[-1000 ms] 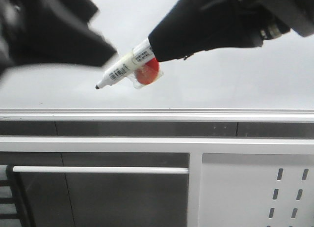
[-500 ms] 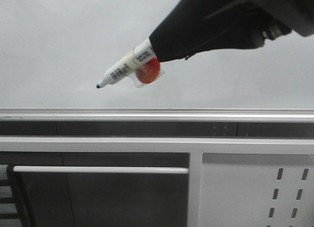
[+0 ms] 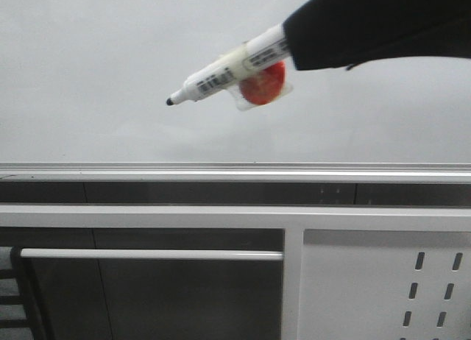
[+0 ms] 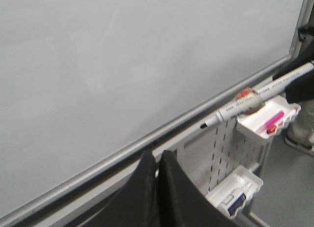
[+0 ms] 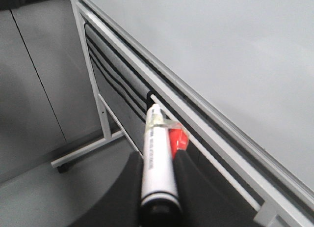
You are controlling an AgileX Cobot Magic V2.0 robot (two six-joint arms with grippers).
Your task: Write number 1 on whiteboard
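The whiteboard [image 3: 110,68] is a pale grey glossy panel with a silver lower rail [image 3: 221,167]; it also shows in the left wrist view [image 4: 122,55] and the right wrist view [image 5: 235,45]. No black stroke of a number 1 shows on it. My right gripper [image 3: 294,49] is shut on a white marker pen [image 3: 228,71] with a red disc taped to it [image 3: 263,84]; its black tip points left and slightly down in front of the board. The pen also shows in the right wrist view [image 5: 157,158] and the left wrist view [image 4: 260,92]. My left gripper [image 4: 157,160] is shut and empty below the rail.
A white perforated metal panel [image 3: 383,288] stands below the board at right, with a horizontal white bar [image 3: 147,255] to its left. Small white trays hold a pink marker [image 4: 274,121] and a blue-capped item [image 4: 235,201]. The stand's foot [image 5: 83,151] rests on the grey floor.
The left arm has left the front view. My right gripper has moved right and up with the marker, its tip now higher on the board.
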